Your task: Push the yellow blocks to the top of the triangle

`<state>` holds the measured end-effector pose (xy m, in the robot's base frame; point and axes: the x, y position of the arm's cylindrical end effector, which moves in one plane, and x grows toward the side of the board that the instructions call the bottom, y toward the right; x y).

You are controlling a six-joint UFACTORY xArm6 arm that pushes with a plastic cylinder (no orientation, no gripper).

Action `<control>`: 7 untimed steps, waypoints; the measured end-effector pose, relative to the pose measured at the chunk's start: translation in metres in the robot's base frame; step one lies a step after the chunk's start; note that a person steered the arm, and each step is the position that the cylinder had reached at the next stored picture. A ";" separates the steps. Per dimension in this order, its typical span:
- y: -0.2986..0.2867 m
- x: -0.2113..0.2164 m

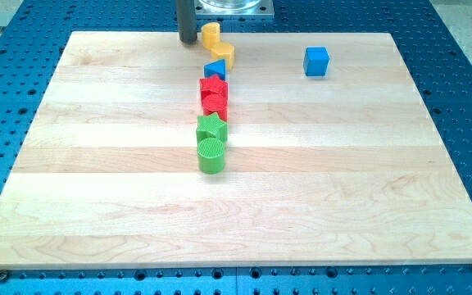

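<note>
Two yellow blocks sit near the board's top edge: one (pixel 211 34) just right of my tip (pixel 188 41), the other (pixel 223 54) slightly lower and to its right. The second one touches the top of a blue triangle block (pixel 215 70). My tip stands at the view's top, just left of the upper yellow block, close to it or touching. Their exact shapes are hard to make out.
Below the triangle runs a column: a red star (pixel 214 85), another red block (pixel 215 102), a green star (pixel 211 128) and a green cylinder (pixel 211 153). A blue cube (pixel 316 61) sits alone at the upper right. The wooden board (pixel 97 180) lies on a blue perforated table.
</note>
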<state>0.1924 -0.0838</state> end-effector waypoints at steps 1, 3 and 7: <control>0.006 0.001; 0.032 0.000; -0.026 0.200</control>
<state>0.3925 -0.1095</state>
